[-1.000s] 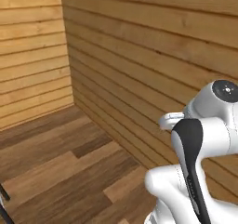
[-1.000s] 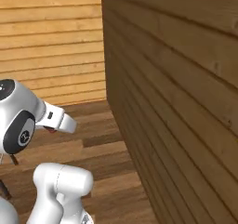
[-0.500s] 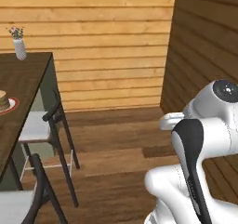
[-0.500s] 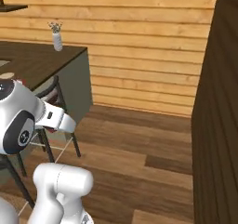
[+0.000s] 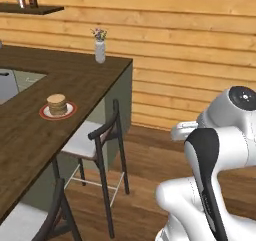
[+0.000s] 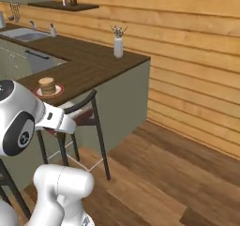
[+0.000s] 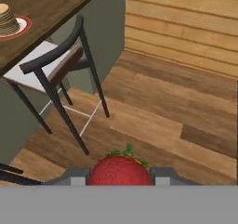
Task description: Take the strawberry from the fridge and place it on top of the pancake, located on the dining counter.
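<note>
Hand view shows our gripper [image 7: 120, 177] clamped on the strawberry [image 7: 120, 170], and since a second ago the base has swung from bare wall to the dining counter [image 5: 75, 80], pancake [image 5: 57, 105] now ahead-left.

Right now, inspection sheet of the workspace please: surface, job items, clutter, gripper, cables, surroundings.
Surface: dining counter, dark wood planks.
Job's things: pancake stacked on red plate; strawberry in the gripper.
Clutter: white vase with flowers near the counter's corner.
Gripper: shut on the strawberry, above the floor beside a stool.
Cables: nothing seen.
Surroundings: black-legged stool, wood-plank wall, sink on the far side, shelf.
</note>
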